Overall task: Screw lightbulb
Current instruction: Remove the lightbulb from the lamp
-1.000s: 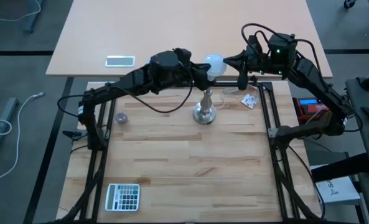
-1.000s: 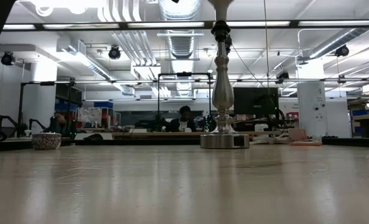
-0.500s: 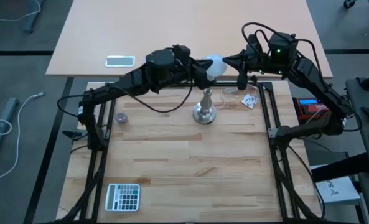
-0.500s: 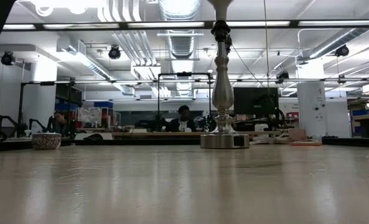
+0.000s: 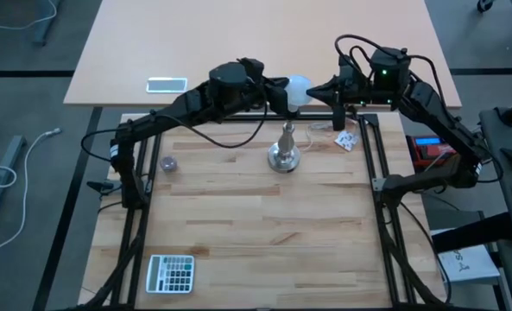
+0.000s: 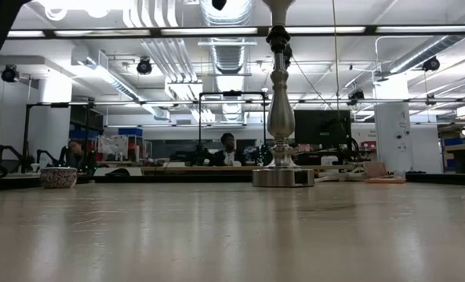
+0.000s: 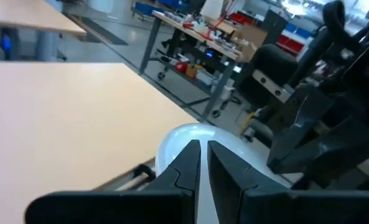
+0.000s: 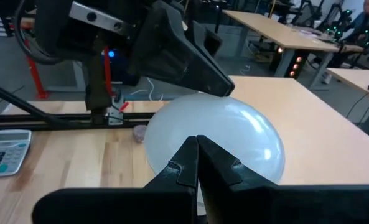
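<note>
Frosted white, the lightbulb (image 5: 299,89) sits atop the silver stand (image 5: 284,149) near the bench's far edge — my left claw (image 5: 281,93) and right claw (image 5: 318,88) both clenched beside it; I should regrip squarely before twisting

The high camera looked straight down on my table (image 5: 238,216) and both my arms. The low one sat at table-top height, facing level across to the stand (image 6: 281,117) and the room behind. My two wrist cameras looked close along my own fingers from opposite sides, at 9 and 3 o'clock, sharing the lightbulb (image 8: 215,140) between them.
</note>
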Controlling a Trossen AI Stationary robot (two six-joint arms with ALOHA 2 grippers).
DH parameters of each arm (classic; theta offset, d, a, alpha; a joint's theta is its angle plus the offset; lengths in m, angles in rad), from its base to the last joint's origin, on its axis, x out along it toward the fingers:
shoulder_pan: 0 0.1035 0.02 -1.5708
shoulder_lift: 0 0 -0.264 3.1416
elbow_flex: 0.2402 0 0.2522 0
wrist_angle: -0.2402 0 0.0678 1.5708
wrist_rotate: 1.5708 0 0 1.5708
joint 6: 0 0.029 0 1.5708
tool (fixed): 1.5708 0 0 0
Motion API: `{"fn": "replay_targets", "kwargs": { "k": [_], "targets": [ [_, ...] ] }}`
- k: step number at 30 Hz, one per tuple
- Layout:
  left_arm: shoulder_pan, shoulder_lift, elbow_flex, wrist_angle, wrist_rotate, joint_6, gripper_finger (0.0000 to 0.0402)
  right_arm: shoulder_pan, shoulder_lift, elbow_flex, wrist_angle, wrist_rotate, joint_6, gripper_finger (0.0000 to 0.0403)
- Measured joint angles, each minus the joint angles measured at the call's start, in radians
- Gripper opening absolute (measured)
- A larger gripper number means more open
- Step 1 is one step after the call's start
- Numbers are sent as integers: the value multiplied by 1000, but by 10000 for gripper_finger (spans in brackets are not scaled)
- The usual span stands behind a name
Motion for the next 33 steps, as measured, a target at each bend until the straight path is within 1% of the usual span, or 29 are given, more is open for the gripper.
{"fn": "replay_targets", "kwargs": {
  "k": [3, 7, 15, 21, 25, 33],
  "targets": [
    [-2, 1, 0, -2, 19, -38, 20, 0, 0, -4, -3, 3, -10, 0],
    [-8, 1, -1, -7, 22, -62, 20, 1, 0, -4, 1, 41, -35, 0],
    [-21, 0, -1, -10, 42, -108, 20, 1, 10, -6, 21, 55, -53, 0],
    [-37, 1, -2, 4, 57, -122, 20, 0, 11, -7, 40, 67, -62, 0],
    [-55, 1, -2, 7, 75, -133, 20, -2, 23, -6, 54, 101, -79, 0],
    [-66, 1, -4, 13, 68, -133, 20, -2, 22, -5, 65, 104, -71, 0]
  ]
}}
